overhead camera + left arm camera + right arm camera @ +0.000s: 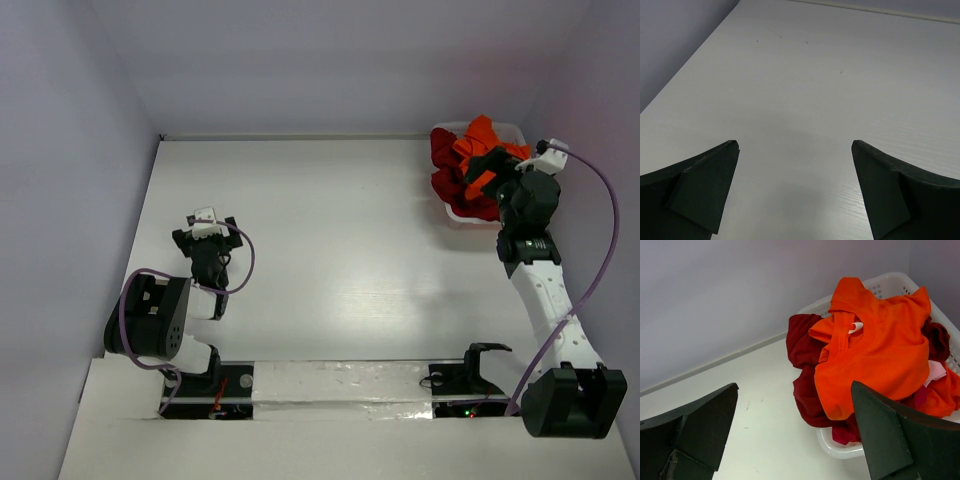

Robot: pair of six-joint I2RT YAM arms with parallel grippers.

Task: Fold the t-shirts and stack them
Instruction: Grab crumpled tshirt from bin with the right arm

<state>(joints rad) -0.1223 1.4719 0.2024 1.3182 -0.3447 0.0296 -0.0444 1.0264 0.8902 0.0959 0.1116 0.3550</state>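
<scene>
A bright orange-red t-shirt [880, 355] lies heaped on top of a dark crimson t-shirt [805, 340], which spills over the left rim of the basket. A bit of pink cloth [936, 371] shows at the right. From above, the orange-red t-shirt [478, 140] and the crimson t-shirt [445, 160] sit at the back right. My right gripper [794, 385] hangs open just short of the pile, nothing between its fingers; from above the right gripper [492, 168] overlaps the basket's front. My left gripper [795, 145] is open over bare table, seen from above as the left gripper [208, 225] at mid-left.
The white lattice plastic basket [887, 287] holding the clothes stands in the back right corner against the walls, its rim [460, 215] near the right arm. The white tabletop [330, 240] spreads between the arms. Walls close in at the back and both sides.
</scene>
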